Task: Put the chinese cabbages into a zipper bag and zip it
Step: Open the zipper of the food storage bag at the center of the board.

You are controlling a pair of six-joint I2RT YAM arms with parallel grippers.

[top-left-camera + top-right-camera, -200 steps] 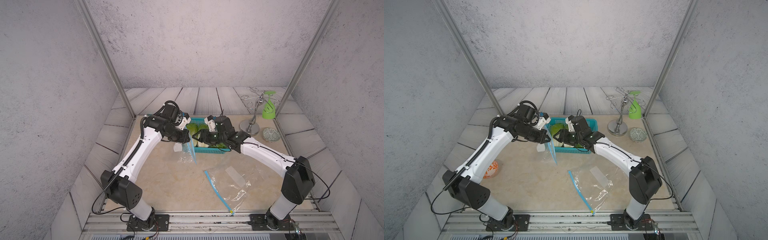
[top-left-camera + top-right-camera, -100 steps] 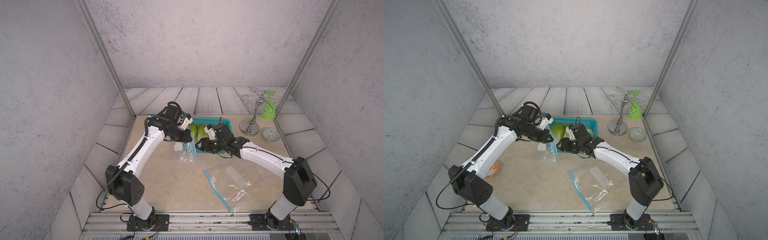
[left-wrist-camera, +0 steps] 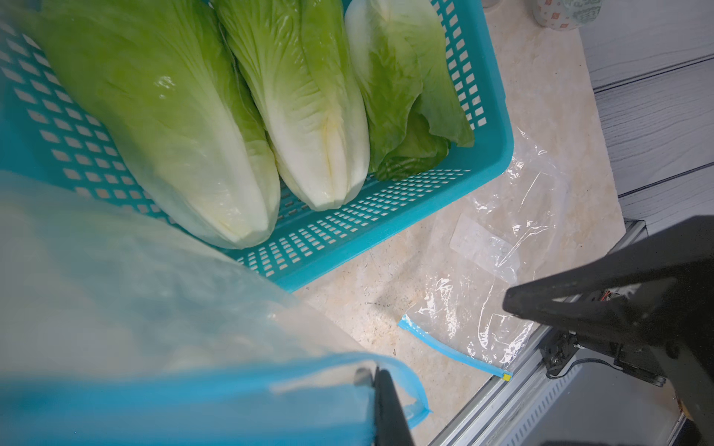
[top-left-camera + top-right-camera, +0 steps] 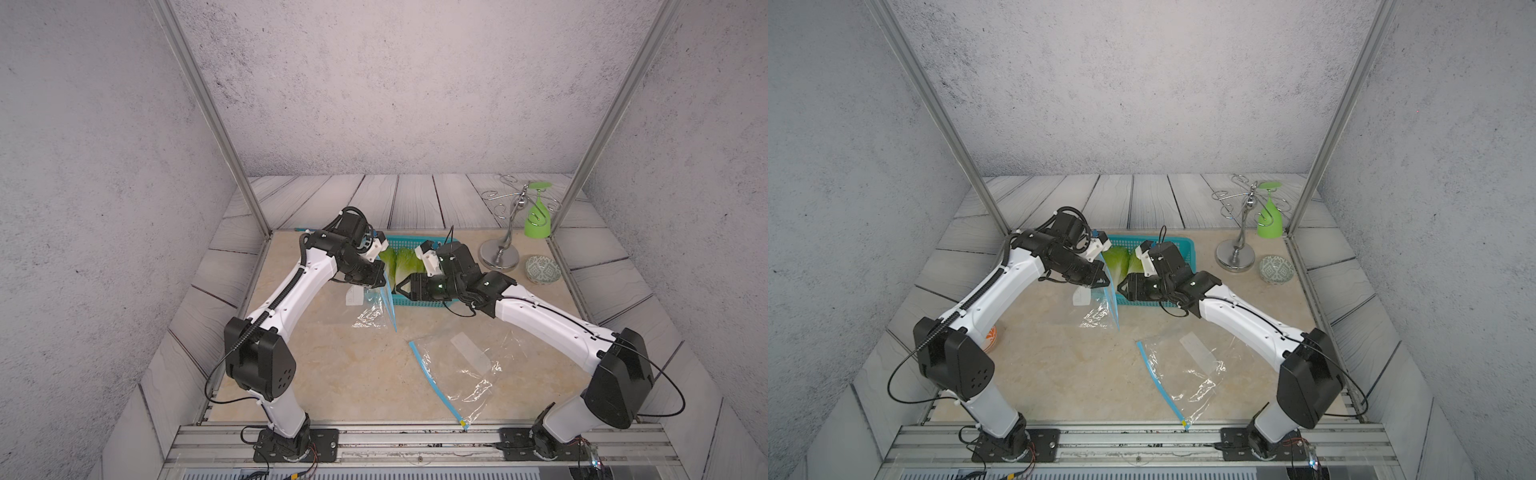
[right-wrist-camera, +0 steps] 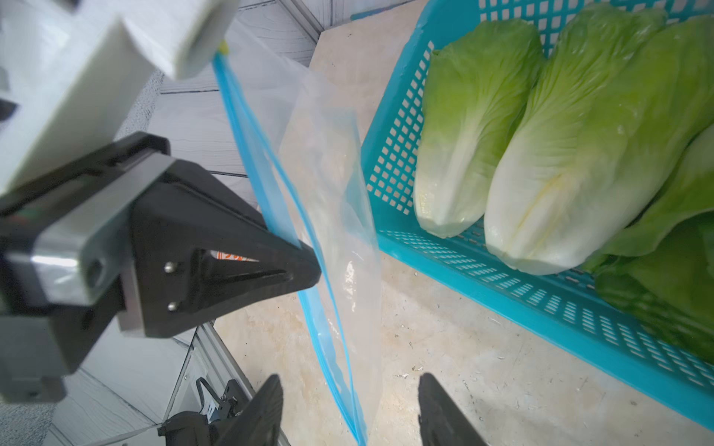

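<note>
Zipper bag point(image 5: 336, 216) brought nearer basket point(image 5: 502, 278), pinched in left fingers point(image 5: 247, 266), right fingers point(image 5: 436, 413) apart, empty

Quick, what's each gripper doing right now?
Left gripper: closed, pinching the zipper bag by its blue zip edge.
Right gripper: open, holding nothing.

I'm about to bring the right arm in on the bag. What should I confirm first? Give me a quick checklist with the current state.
1. Grip: left gripper shut on the blue zip strip of the held bag: ok.
2. Free hand: right gripper open and empty: ok.
3. Bag mouth parted wide enough for a cabbage: not ok, its sides hang close together.
4. All three cabbages lying in the basket, none bagged yet: ok.
5. The spare bag lies flat on the table, apart from both grippers: ok.
</note>
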